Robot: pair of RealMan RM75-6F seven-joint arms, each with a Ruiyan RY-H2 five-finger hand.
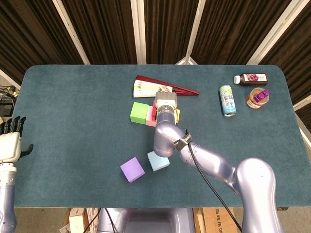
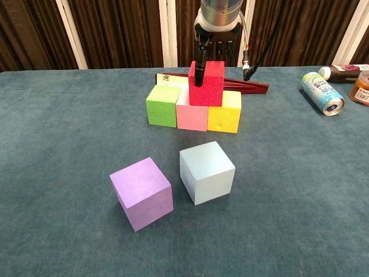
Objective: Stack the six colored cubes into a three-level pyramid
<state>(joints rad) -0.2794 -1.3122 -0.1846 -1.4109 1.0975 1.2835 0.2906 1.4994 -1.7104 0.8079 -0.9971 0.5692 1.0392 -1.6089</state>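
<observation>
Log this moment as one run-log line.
right hand: grips red cube over pink cube and yellow cube | left hand: idle
</observation>
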